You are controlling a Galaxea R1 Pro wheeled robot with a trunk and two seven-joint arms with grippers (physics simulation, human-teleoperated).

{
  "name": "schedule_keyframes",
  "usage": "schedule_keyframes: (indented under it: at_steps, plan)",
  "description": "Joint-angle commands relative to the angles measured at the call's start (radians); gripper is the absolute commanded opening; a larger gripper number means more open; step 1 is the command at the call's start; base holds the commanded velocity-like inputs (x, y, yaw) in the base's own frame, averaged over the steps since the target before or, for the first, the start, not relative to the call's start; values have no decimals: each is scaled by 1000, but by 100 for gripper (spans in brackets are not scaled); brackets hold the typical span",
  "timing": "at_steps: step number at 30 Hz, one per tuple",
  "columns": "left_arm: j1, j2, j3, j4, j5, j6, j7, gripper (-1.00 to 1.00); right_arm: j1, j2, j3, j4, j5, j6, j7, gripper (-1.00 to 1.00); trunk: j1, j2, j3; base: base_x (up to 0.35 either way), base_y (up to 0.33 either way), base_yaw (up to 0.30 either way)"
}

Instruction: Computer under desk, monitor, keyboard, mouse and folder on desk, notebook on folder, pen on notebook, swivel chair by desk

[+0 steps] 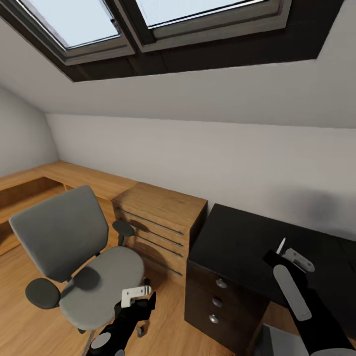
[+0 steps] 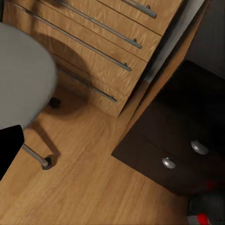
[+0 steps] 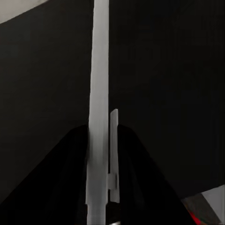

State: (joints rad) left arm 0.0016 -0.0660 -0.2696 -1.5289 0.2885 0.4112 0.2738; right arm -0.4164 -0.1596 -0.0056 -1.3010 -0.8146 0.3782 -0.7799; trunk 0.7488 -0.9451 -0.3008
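The right gripper (image 1: pixel 278 253) hangs over the glossy black top of the desk (image 1: pixel 232 242), near its front edge and above the dark three-drawer unit (image 1: pixel 217 299) with silver knobs, and its fingers are clenched on the pen (image 1: pixel 281 245), a thin white-silver stick that juts up and away past the fingertips. In the right wrist view the pen (image 3: pixel 99 108) runs straight out along the gripper's axis over the black desk top (image 3: pixel 164 84), its clip visible along one side, with the dark fingers pressed against its lower part. The left gripper (image 1: pixel 146 296) is held low in front of the swivel chair (image 1: pixel 74 252), close to the front edge of the grey seat and above the light wood floor (image 1: pixel 29 326); I cannot tell whether its fingers are parted or closed. The chair stands on that floor beside the light wooden dresser (image 1: pixel 160 222), which sits against the desk's left end. The left wrist view looks down on the edge of the chair seat (image 2: pixel 21 75), a caster leg (image 2: pixel 37 157), the dresser drawers (image 2: pixel 98 51) and the desk's drawer unit (image 2: pixel 180 150). Two skylights (image 1: pixel 148 15) sit in the sloped wall above.
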Motion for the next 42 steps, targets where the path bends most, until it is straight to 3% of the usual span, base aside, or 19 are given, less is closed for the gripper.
schedule_keyframes:
  at_steps: [1,16,25,30,42]
  plan:
    - [0,0,-1,-2,11,3,8,100,-1,0,-25,8,-6,4,-3,-100,0,-1,-1,0,0,-267]
    - [1,0,-1,-2,11,2,8,100,-1,0,-141,64,-6,2,-1,-100,0,-1,-1,-1,0,-268]
    - [1,0,-1,-2,11,2,8,100,-1,0,-154,69,-6,2,-1,-100,0,-1,-1,-188,70,-268]
    - [1,0,-1,-2,11,1,8,100,-1,0,-179,69,-6,3,-1,-100,0,-1,-1,-245,84,-268]
    - [1,0,-1,-2,11,1,8,100,-1,-1,-220,84,-6,2,0,-100,0,-1,-1,-30,7,-268]
